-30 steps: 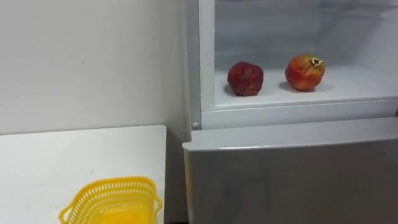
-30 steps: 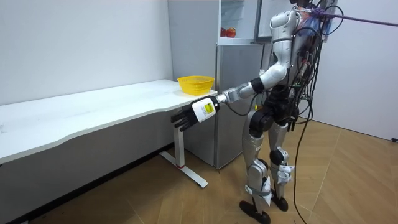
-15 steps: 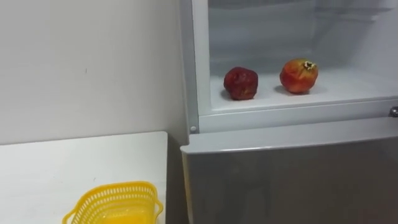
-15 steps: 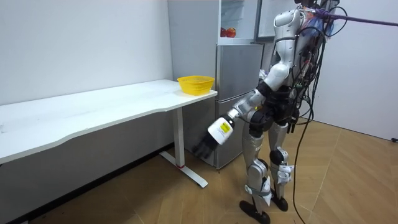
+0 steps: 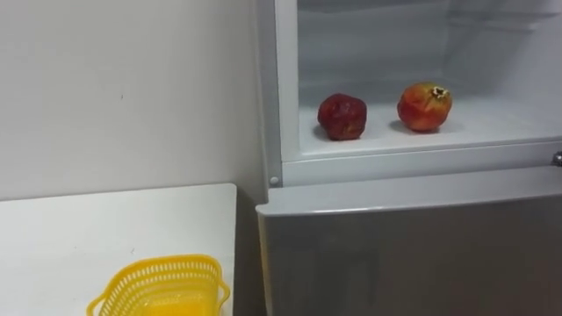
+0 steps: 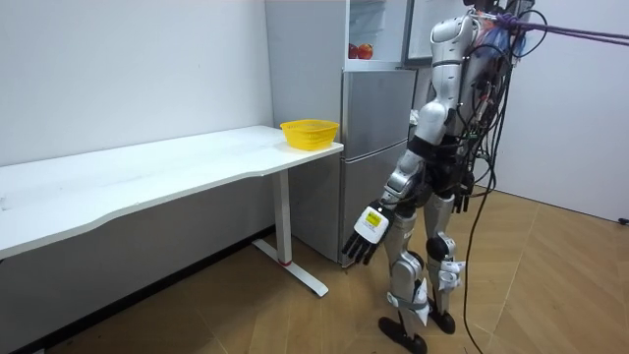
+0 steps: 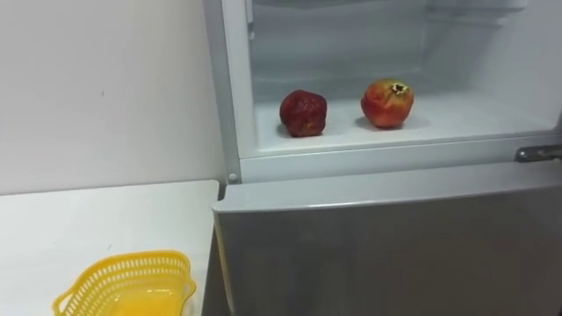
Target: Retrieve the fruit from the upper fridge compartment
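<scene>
While the left hand (image 6: 365,233) hangs slack-fingered and empty by the thigh, you see the dark red round fruit (image 5: 342,117) and the orange-red round pomegranate (image 5: 424,106) well above it on the white upper fridge shelf (image 5: 500,125).

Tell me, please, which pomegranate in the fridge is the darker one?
The left pomegranate, deep red; the right pomegranate is orange-red with its crown showing.

You see the robot standing upright on both legs, torso straight. Its silver left arm hangs at its side, the elbow a little bent and the forearm slanting down toward the room view's left. The dark-fingered left hand (image 6: 366,234) is at thigh height, fingers straight, slightly spread and pointing downward, holding nothing.
</scene>
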You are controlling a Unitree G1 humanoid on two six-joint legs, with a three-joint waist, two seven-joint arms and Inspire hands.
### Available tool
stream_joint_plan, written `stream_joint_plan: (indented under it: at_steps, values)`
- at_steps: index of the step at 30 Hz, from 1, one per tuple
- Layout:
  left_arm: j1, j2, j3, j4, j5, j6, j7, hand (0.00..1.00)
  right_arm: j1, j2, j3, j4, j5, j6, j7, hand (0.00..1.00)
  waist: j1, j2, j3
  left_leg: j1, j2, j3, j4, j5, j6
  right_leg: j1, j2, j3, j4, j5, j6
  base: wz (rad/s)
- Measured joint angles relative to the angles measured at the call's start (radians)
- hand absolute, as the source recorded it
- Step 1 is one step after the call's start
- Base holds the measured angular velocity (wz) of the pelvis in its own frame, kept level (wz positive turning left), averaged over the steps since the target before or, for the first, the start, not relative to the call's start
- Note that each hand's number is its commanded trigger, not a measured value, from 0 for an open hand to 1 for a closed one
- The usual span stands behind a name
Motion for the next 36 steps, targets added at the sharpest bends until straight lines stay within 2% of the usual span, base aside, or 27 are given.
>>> stream_joint_plan:
  at_steps: [1, 5, 10, 17, 25, 33, 36]
  values:
    - [-0.008, 0.002, -0.022, -0.001, 0.021, 0.009, -0.023, 0.0, -0.003, 0.0, 0.016, -0.001, 0.0, 0.005, 0.004, 0.0, -0.013, -0.002, -0.0007, 0.0, 0.0, 0.0, 0.003, 0.0, 0.0, 0.0, 0.0, -0.001, 0.0, 0.0, 0.0, 0.0]
    - [-0.046, 0.017, -0.053, -0.001, 0.082, 0.034, -0.09, 0.0, -0.007, 0.004, 0.041, -0.001, -0.016, 0.021, 0.009, 0.0, -0.029, -0.008, -0.0001, 0.002, -0.001, 0.008, 0.005, 0.0, 0.0, 0.0, -0.001, 0.002, 0.0, -0.001, 0.0, -0.01]
    - [-0.059, 0.035, -0.058, 0.02, 0.086, 0.056, -0.143, 0.0, -0.013, 0.019, 0.045, 0.001, -0.023, 0.049, 0.015, 0.0, -0.039, -0.01, 0.0016, 0.003, -0.001, 0.018, 0.0, 0.0, 0.0, -0.01, 0.0, 0.023, 0.002, -0.001, 0.002, -0.1]
    - [-0.054, 0.054, -0.047, 0.023, 0.13, 0.117, -0.183, 0.0, -0.025, 0.026, 0.045, 0.004, -0.048, 0.083, 0.009, 0.0, -0.04, -0.02, 0.0061, 0.003, -0.001, 0.017, -0.011, 0.0, 0.0, -0.015, 0.002, 0.025, 0.001, -0.002, 0.002, -0.01]
    - [-0.044, 0.048, -0.05, 0.025, 0.148, 0.183, -0.199, 0.0, -0.029, 0.028, 0.044, 0.013, -0.048, 0.093, -0.054, 0.0, -0.039, -0.025, 0.0032, 0.004, -0.002, 0.016, -0.005, 0.0, 0.0, -0.011, 0.005, 0.025, -0.001, -0.002, 0.003, 0.0]
    - [-0.009, 0.031, -0.072, 0.021, 0.197, 0.202, -0.217, 0.0, -0.034, 0.029, 0.031, -0.043, -0.011, 0.09, -0.166, 0.0, -0.038, -0.02, 0.0055, -0.001, -0.002, 0.009, 0.008, 0.0, 0.001, -0.01, -0.002, 0.02, 0.002, -0.007, 0.003, 0.03]
    - [0.004, 0.02, -0.089, 0.021, 0.204, 0.201, -0.222, 0.0, -0.053, 0.03, 0.009, -0.067, 0.053, 0.063, -0.218, 0.0, -0.039, -0.015, 0.004, -0.004, -0.001, 0.007, 0.015, -0.001, 0.001, -0.009, -0.001, 0.021, 0.003, -0.006, 0.003, 0.02]
